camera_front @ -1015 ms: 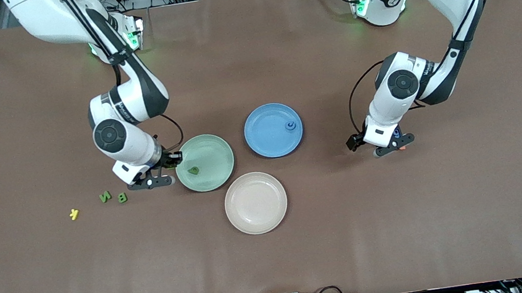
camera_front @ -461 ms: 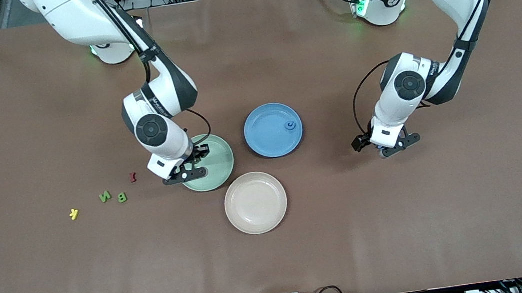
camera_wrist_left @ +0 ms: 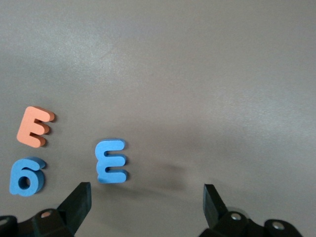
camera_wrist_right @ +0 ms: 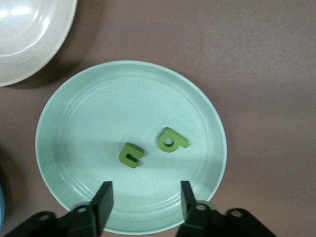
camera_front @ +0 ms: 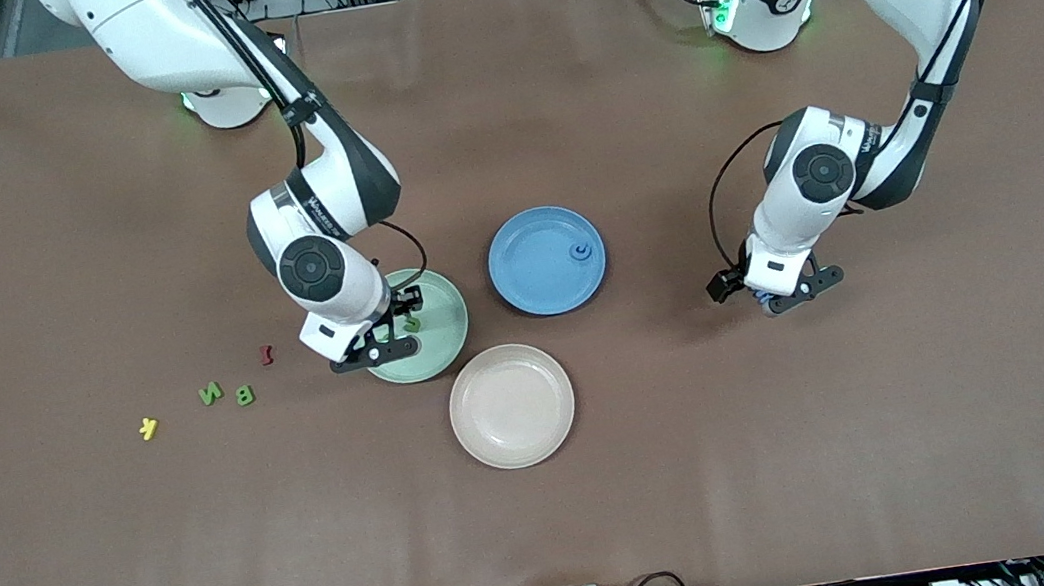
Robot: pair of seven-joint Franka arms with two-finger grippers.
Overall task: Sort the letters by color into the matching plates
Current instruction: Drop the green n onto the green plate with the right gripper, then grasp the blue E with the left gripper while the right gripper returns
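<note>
the green plate [camera_front: 437, 339] is taken as the landmark. the right gripper [camera_front: 384, 336] is held just above it, its fingers [camera_wrist_right: 103, 200] parted and empty, and two green letters [camera_wrist_right: 131, 155] are seen lying inside the plate, close to each other (one a hooked piece, the other [camera_wrist_right: 172, 140] a looped one). the blue plate [camera_front: 546, 261] is set beside the green plate, toward the left arm's end, with a small blue letter [camera_front: 582, 252] in it. the beige plate [camera_front: 512, 405] is placed nearer the front camera than the green plate. toward the right arm's end from the green plate, a red piece [camera_front: 266, 354], a green n [camera_front: 211, 393], a green b [camera_front: 244, 395] and a yellow piece [camera_front: 148, 428] are laid on the table [camera_front: 551, 511]. well apart from the green plate, toward the left arm's end, the left gripper [camera_front: 792, 292] is held low over the table, jaws spread wide and empty; a blue e [camera_wrist_left: 111, 161], a blue 6 [camera_wrist_left: 26, 176] and an orange e [camera_wrist_left: 35, 126] are seen below it.
</note>
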